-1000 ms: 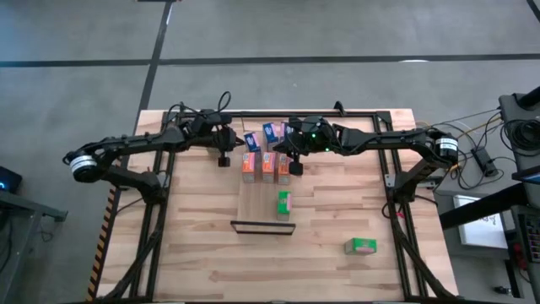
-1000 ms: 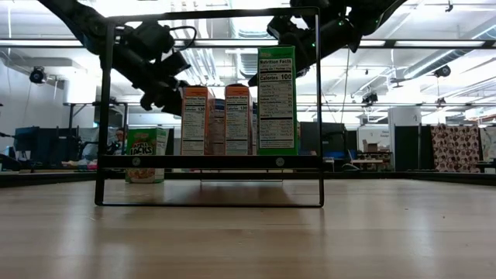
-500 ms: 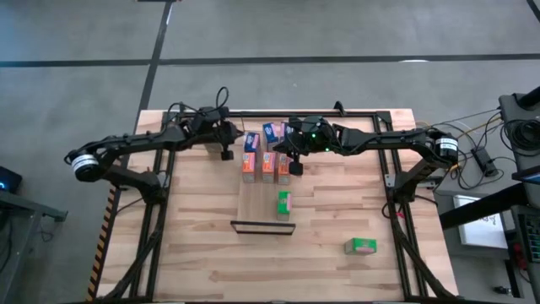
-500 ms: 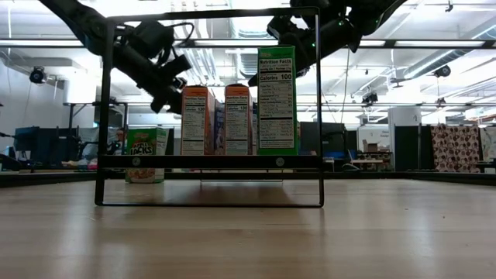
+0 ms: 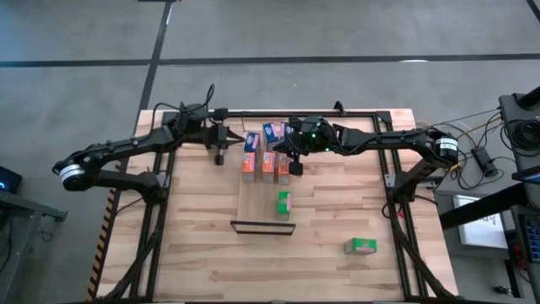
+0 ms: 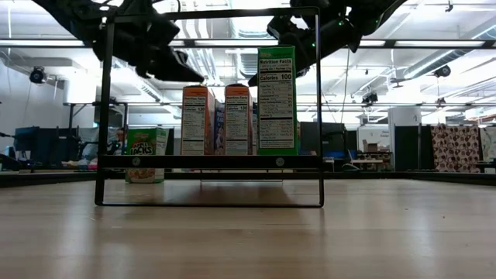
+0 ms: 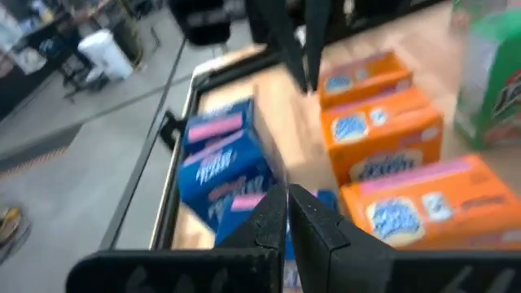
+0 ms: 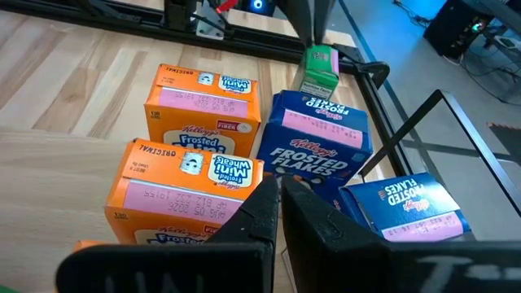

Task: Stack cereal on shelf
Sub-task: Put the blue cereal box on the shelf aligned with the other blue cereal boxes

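The left end effector (image 5: 218, 157) hangs closed and empty beside the boxes (image 5: 263, 165) standing on the shelf (image 5: 257, 203); the right end effector (image 5: 296, 168), likewise closed, hovers over them. Light, stiff, crushable cardboard: grip across the narrow faces.

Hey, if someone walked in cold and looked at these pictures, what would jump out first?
A tight cluster of orange cereal boxes and blue ones at the shelf's far end, with both shut grippers, left and right, hovering on either side. One green box stands near the shelf's front right corner; another lies off on the tabletop.
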Robot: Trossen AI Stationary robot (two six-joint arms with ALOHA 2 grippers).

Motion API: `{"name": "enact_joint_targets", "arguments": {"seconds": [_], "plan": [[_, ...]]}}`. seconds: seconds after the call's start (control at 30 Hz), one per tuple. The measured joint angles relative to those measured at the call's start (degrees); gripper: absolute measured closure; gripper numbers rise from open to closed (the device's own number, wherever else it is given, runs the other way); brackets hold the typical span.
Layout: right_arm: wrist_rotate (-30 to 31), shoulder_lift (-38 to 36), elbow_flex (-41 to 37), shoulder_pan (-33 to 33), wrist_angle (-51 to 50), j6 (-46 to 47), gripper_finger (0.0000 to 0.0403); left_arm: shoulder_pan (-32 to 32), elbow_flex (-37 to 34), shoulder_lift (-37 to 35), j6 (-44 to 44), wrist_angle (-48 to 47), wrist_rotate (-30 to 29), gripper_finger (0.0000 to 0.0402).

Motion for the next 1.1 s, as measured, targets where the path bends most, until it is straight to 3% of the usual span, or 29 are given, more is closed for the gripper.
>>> {"name": "enact_joint_targets", "arguments": {"seconds": [0.33, 0.7, 1.1], "plan": [[0.00, 0.00, 0.00, 0.01, 0.00, 0.02, 0.0394, 0.04, 0.00, 6.47, -2.23, 10.24, 0.89, 0.0401], [0.00, 0.00, 0.00, 0.00, 0.02, -0.04, 0.0394, 0.04, 0.00, 11.86, -3.94, 14.24, 0.83, 0.0401], [0.00, 0.00, 0.00, 0.00, 0.00, -0.07, 0.0394, 0.09, 0.04, 14.02, -4.20, 14.86, -4.15, 0.0401]]}}
